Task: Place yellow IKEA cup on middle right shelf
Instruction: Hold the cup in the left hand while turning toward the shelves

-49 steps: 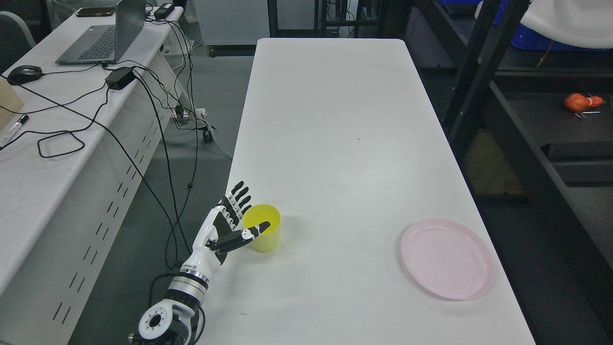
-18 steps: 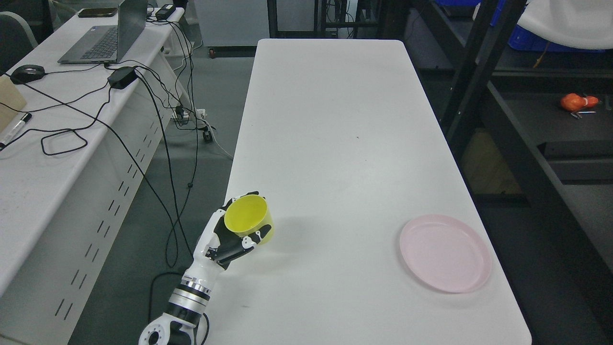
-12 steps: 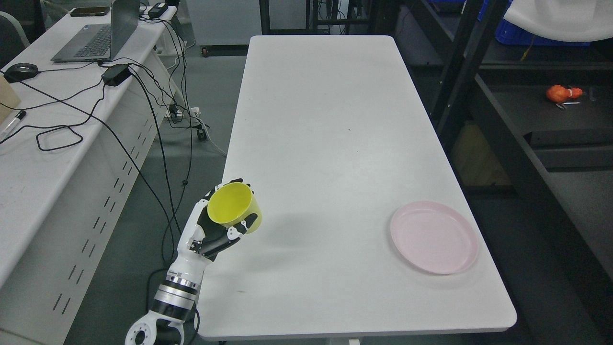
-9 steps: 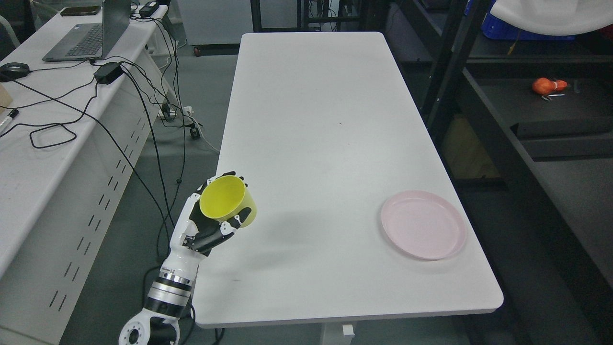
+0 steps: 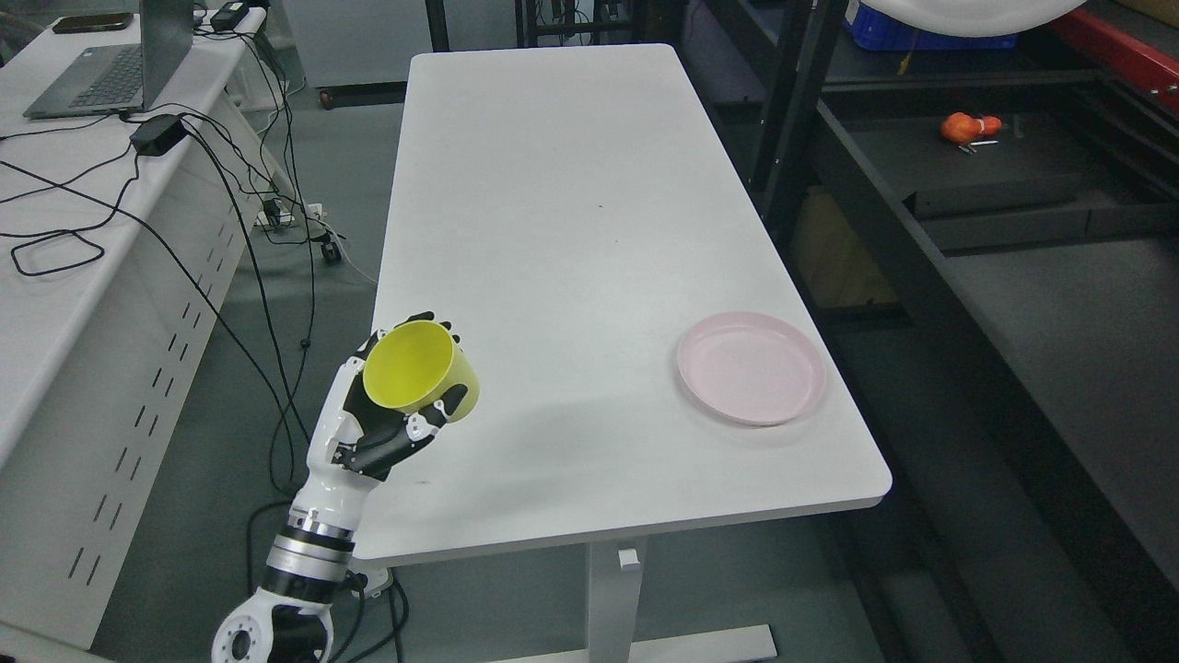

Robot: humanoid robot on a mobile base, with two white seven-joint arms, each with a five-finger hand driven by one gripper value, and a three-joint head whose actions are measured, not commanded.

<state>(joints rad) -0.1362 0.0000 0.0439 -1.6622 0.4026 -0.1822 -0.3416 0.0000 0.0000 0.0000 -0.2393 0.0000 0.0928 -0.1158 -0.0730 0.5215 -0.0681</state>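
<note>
**Light plastic cup held by its wall, shelf off to the right**

At the far left a second counter [image 5: 55, 304] carries a laptop [image 5: 101, 69] and a tangle of black cables [image 5: 184, 212]. These are not part of the job.

Next comes the left robot hand [image 5: 391, 419], rising from the lower left. Its fingers [image 5: 433, 424] are curled around the yellow cup [image 5: 419, 373], with dark fingertips showing past the far rim. The cup is clear of the counter, above its near left edge, and tipped so that its open mouth faces up and towards the camera. The right robot hand is out of view.

The cup looks like thin, stiff moulded plastic, empty and so very light. It should not be fragile, but the smooth wall is likely slippery, and a hard squeeze could flex the rim. The hold around the wall seems the sensible one; a pinch on the rim alone would be less secure. It will need turning upright before it is set down.

Further right, the white counter [image 5: 571, 230] bears only a pink plate [image 5: 751, 368] near its right edge.

At the far right stands the dark shelf unit [image 5: 995, 276], with a small orange object [image 5: 963, 126] on one level. Which level counts as middle right cannot be told from here.
</note>
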